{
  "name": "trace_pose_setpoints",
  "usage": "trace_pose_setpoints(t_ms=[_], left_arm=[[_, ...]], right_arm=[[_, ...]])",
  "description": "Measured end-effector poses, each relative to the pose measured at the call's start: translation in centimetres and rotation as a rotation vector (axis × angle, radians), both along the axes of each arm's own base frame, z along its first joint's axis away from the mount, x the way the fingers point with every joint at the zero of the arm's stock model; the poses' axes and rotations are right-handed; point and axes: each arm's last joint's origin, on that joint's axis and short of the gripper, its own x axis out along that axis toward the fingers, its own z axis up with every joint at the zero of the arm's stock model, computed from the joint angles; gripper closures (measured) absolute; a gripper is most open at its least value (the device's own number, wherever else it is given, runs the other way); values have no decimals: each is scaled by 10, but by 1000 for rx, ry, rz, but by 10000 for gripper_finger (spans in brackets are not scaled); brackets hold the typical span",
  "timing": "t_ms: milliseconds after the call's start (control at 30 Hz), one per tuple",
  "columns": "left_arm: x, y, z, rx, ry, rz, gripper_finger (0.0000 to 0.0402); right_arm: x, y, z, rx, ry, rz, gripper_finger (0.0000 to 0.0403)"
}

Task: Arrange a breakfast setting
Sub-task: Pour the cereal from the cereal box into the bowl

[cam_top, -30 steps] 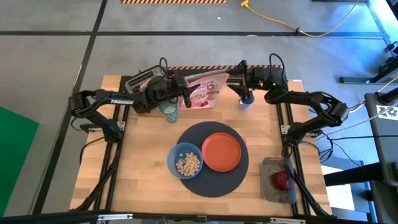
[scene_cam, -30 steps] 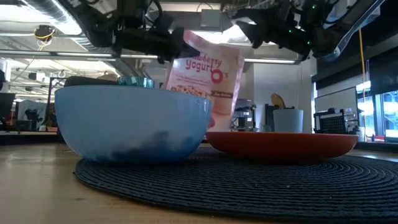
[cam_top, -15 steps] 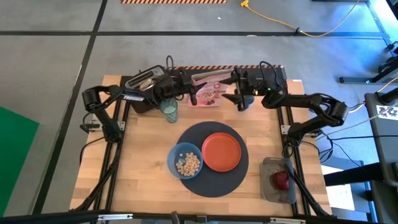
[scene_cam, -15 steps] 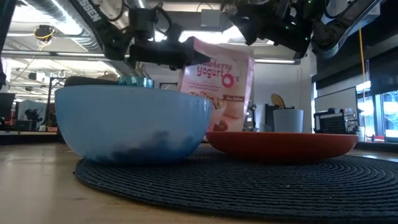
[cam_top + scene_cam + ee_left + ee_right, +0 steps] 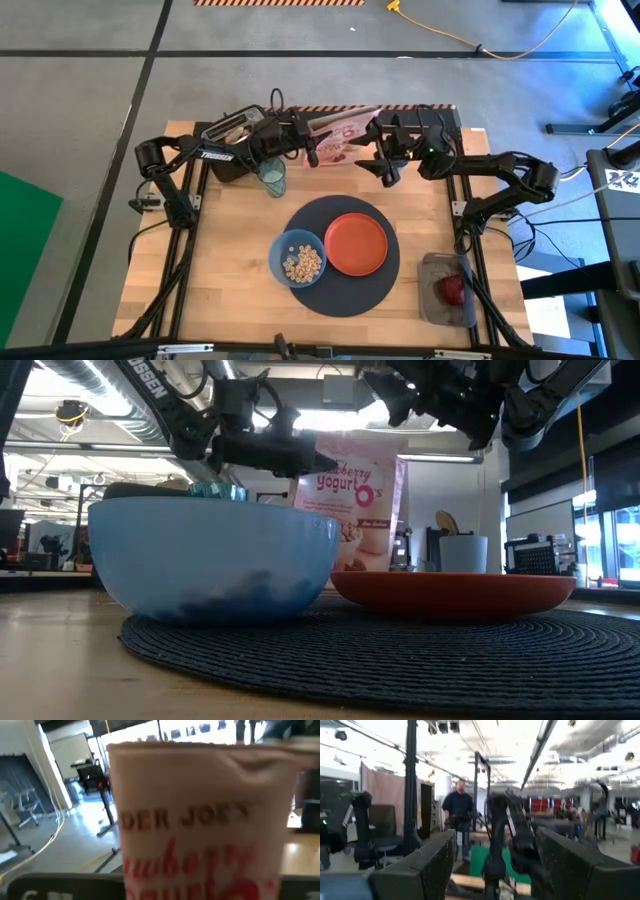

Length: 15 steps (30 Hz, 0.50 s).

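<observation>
A pink-and-white printed cereal pouch (image 5: 335,140) is held upright at the far edge of the wooden desk (image 5: 230,270) by the left gripper (image 5: 312,150), jaws narrowed on its side. The right gripper (image 5: 385,165) hangs just beside it, jaws parted and empty. The pouch is judged light, soft and crinkly, best gripped near its stiffer top seam. The blue ceramic bowl (image 5: 297,258), holding cereal, and the orange round plate (image 5: 356,243) sit on the dark-grey woven mat (image 5: 335,295).
</observation>
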Motion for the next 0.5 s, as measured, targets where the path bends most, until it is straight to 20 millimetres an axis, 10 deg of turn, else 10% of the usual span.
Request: trace_pose_setpoints(t_ms=[500], left_arm=[[-5,-1,2,-66,41,49,212]], right_arm=[[5,16,4,-34,-61,4,139]])
